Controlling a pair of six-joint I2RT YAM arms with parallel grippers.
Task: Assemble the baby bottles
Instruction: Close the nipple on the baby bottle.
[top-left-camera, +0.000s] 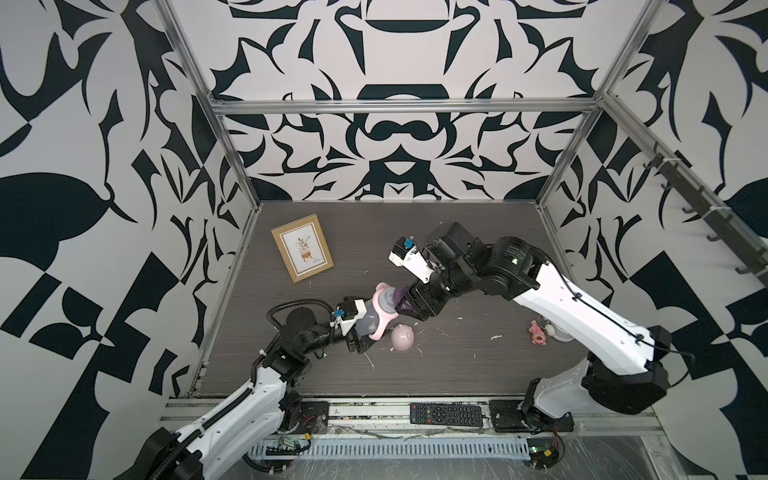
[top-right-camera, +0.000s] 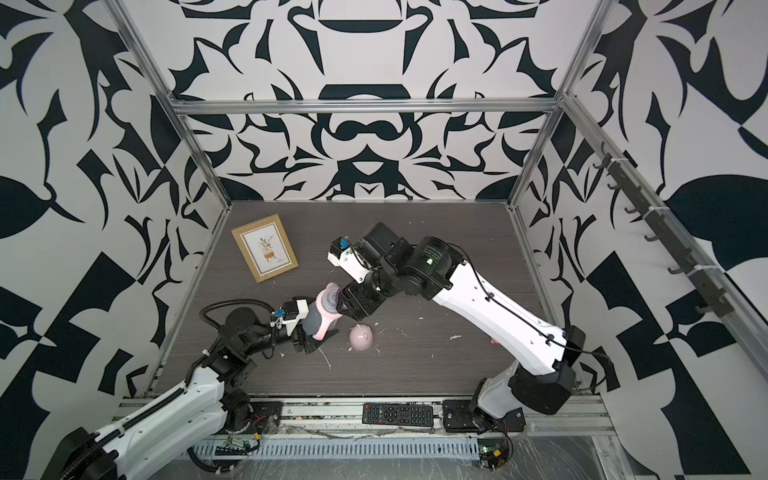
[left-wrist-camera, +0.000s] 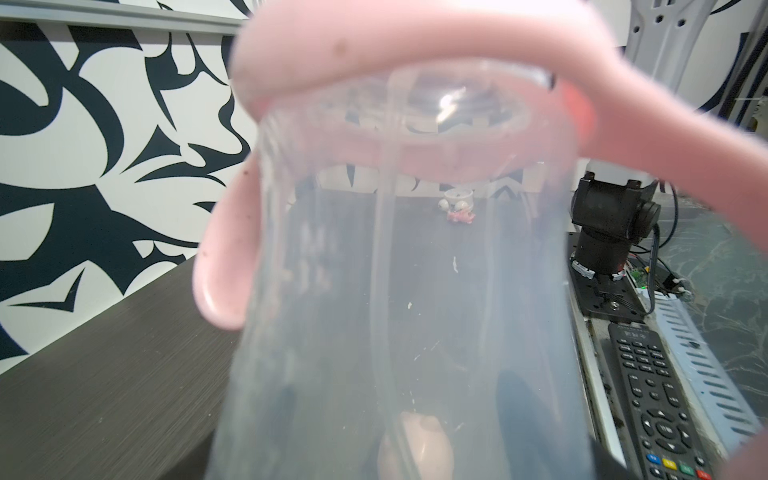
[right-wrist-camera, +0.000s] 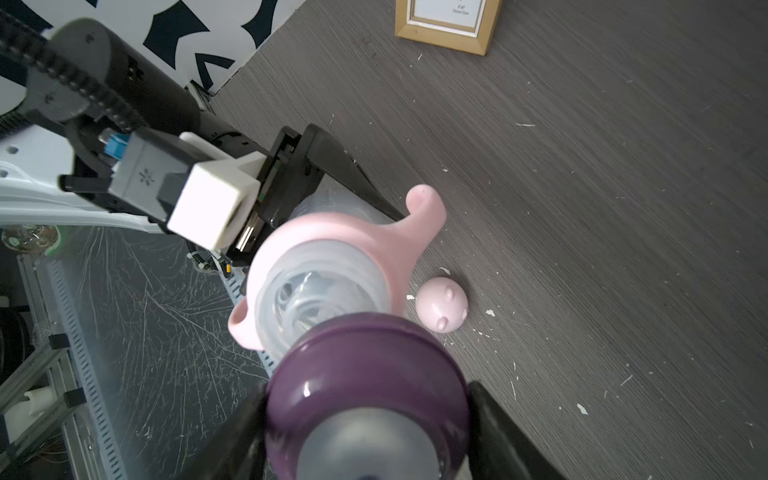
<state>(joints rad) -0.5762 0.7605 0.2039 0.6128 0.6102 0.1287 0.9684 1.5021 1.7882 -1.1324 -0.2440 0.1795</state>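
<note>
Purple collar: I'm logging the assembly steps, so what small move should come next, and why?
Probably ease the purple collar, gripped by the right gripper, squarely onto the open mouth of the bottle body. The left gripper holds the body, the pink handled ring sits on its neck, and the mouth shows uncovered beside the collar.

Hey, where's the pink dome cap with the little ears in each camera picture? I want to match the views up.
Top view: pink eared dome cap on the table, near center, just in front of the bottle body.
Top view: same spot, slightly left of center.
Left wrist: only a blurred pale pink shape through the bottle body, probably the cap.
Right wrist: on the table, beside the ring's handle.
Shared landmark: the pale pink two-handled ring.
</note>
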